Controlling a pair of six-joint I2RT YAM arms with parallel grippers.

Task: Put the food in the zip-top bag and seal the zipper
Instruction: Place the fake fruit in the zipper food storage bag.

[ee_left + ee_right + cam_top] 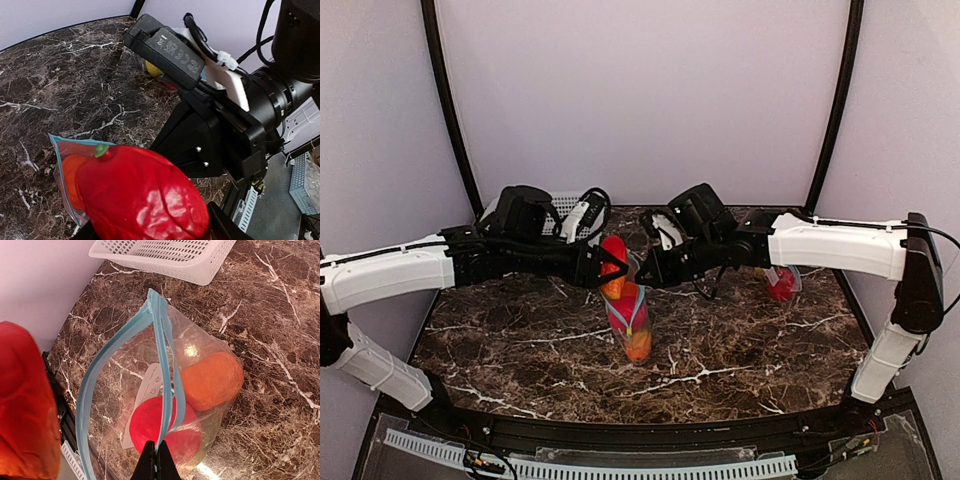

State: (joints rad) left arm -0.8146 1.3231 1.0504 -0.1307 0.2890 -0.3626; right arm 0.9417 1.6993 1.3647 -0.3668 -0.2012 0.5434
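Lighting's bright and even, coming from overhead, so the marble tabletop (520, 350) only gets faint, soft shadows under the arms. There are white hotspots on the glossy red toy pepper (145, 200) and glare on the zip-top bag (192, 350) (both wrist cams). In the right wrist view the pepper's a blurry smear at the left edge. The top view's slightly soft, and the frame poles (448, 110) look bowed.

The zip-top bag (632, 318) stands mid-table, its mouth gaping beside the rim nipped by the right pincer (156, 462). Both arms meet over it from left and right, barring those sides. The red fruit (145, 195) gripped in the left pincer (611, 266) hangs at the mouth. A white basket (563, 203) occupies the rear left. Bare table (520, 360) lies open in front of the bag.
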